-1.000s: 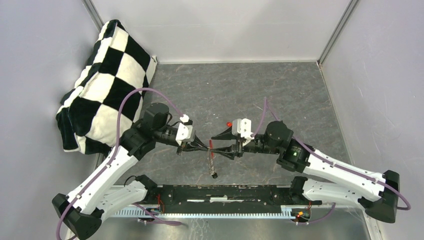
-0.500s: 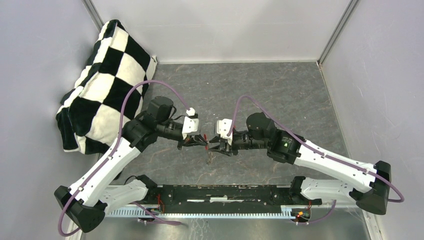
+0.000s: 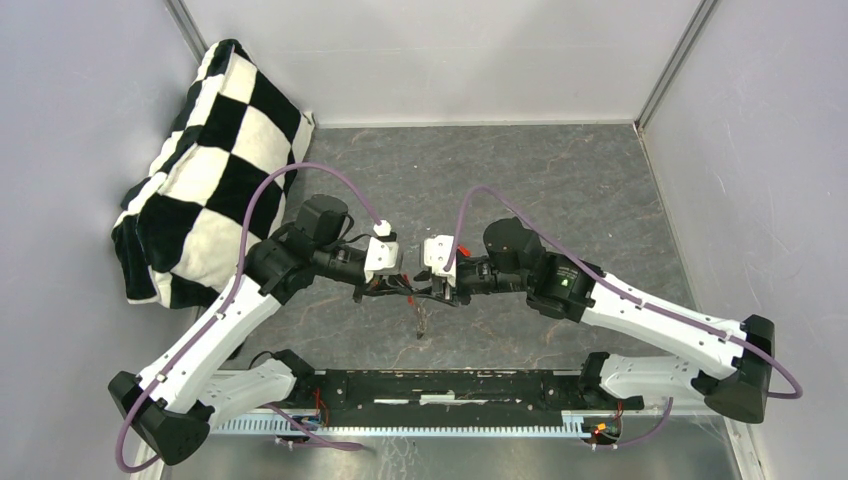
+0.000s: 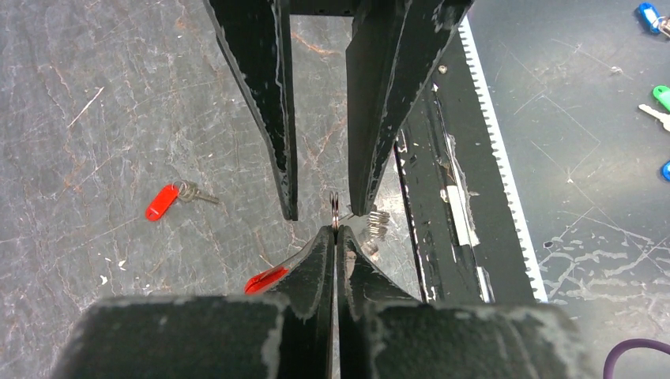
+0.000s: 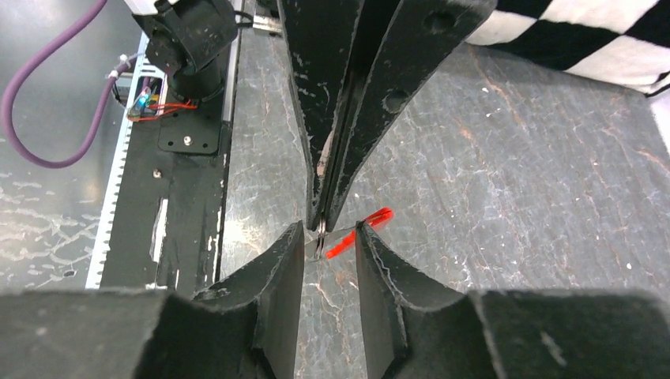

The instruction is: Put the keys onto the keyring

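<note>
My left gripper (image 4: pixel 336 230) is shut on the keyring (image 4: pixel 334 209), a thin metal ring seen edge-on sticking out of its tips. The ring's red band (image 4: pixel 265 279) pokes out beside the left finger, and a grey toothed piece (image 4: pixel 376 227) hangs below. My right gripper (image 5: pixel 328 233) faces it tip to tip, open, its fingers (image 5: pixel 294 245) straddling the ring (image 5: pixel 318 241); the red band (image 5: pixel 359 234) reaches its right fingertip. A red-headed key (image 4: pixel 162 201) lies on the table. No black-headed key shows. From above, both grippers (image 3: pixel 414 288) meet mid-table.
A black-and-white checkered cushion (image 3: pixel 210 160) leans in the far left corner. A black rail (image 3: pixel 450 385) runs along the near edge between the arm bases. Blue (image 4: pixel 648 16) and green (image 4: pixel 662 96) keys lie beyond the rail. Grey walls enclose the table.
The right gripper has turned a little, its tips still close to the left gripper's, and its jaws have narrowed around the ring. The left gripper barely moved, still shut on the ring.
</note>
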You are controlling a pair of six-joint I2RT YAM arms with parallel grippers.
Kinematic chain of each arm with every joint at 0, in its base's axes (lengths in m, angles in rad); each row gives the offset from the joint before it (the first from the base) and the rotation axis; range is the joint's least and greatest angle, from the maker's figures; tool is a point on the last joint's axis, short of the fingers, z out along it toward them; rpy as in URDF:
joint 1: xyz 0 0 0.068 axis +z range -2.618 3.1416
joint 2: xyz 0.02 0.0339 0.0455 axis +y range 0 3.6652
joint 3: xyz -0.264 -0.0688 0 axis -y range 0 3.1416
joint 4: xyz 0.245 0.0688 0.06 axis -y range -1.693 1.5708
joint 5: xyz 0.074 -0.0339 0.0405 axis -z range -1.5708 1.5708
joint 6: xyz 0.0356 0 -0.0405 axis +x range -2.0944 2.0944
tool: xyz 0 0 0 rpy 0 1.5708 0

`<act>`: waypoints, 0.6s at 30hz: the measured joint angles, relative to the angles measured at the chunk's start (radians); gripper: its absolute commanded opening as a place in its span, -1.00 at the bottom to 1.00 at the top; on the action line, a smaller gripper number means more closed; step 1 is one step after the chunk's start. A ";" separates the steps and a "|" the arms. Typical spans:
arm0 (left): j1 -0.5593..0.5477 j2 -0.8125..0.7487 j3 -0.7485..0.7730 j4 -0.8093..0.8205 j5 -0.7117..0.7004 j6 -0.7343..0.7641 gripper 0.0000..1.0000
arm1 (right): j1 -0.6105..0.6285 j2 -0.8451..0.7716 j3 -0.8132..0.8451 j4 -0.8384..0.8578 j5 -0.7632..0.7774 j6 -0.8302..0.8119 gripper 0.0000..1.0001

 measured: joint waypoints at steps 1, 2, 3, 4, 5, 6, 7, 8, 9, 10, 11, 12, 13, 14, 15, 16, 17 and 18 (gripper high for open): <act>0.000 0.000 0.000 0.000 0.000 0.000 -0.95 | 0.000 0.005 0.001 -0.004 -0.003 -0.002 -0.35; 0.000 -0.001 0.000 0.000 0.000 0.000 -0.96 | 0.000 0.010 0.001 -0.009 -0.006 -0.006 -0.39; 0.000 -0.002 0.000 0.000 0.000 0.000 -0.95 | 0.000 0.014 0.002 -0.014 -0.010 -0.009 -0.45; 0.000 -0.004 0.000 0.000 0.000 0.000 -0.96 | 0.000 0.019 0.003 -0.022 -0.013 -0.012 -0.52; 0.000 -0.005 0.000 0.000 0.000 0.000 -0.96 | 0.000 0.023 0.003 -0.026 -0.015 -0.013 -0.58; 0.000 -0.008 0.000 -0.001 -0.001 0.001 -0.95 | 0.000 0.026 0.005 -0.027 -0.018 -0.016 -0.64; 0.000 -0.009 0.000 -0.002 -0.001 0.001 -0.95 | 0.000 0.028 0.006 -0.028 -0.020 -0.019 -0.69; 0.000 -0.010 0.000 -0.002 0.000 0.002 -0.96 | 0.000 0.029 0.010 -0.029 -0.022 -0.019 -0.73; 0.000 -0.011 0.000 -0.002 0.002 0.002 -0.95 | 0.000 0.029 0.012 -0.029 -0.023 -0.021 -0.79; 0.000 -0.013 0.000 -0.002 0.004 0.002 -0.95 | 0.000 0.029 0.013 -0.029 -0.025 -0.021 -0.87; 0.000 -0.014 0.000 -0.002 0.007 0.002 -0.96 | 0.000 0.029 0.014 -0.028 -0.026 -0.020 -0.92; 0.000 -0.015 0.000 -0.002 0.009 0.002 -0.96 | 0.000 0.029 0.014 -0.027 -0.027 -0.021 -0.98; 0.000 -0.015 0.000 -0.003 0.011 0.002 -0.96 | 0.000 0.029 0.014 -0.026 -0.029 -0.019 -0.99; 0.000 -0.015 0.000 -0.003 0.013 0.002 -0.94 | 0.000 0.029 0.014 -0.025 -0.031 -0.019 -0.99; 0.000 -0.015 0.000 -0.003 0.014 0.003 -0.74 | 0.000 0.029 0.014 -0.024 -0.032 -0.017 -0.99; 0.000 -0.015 0.000 -0.003 0.014 0.003 -0.44 | 0.000 0.029 0.014 -0.023 -0.032 -0.016 -0.99; 0.000 -0.015 0.000 -0.004 0.016 0.006 -0.29 | 0.000 0.027 0.011 -0.018 -0.031 -0.010 -0.99; 0.000 -0.016 0.000 -0.005 0.019 0.006 -0.20 | -0.001 0.023 0.002 -0.004 -0.027 -0.006 -0.99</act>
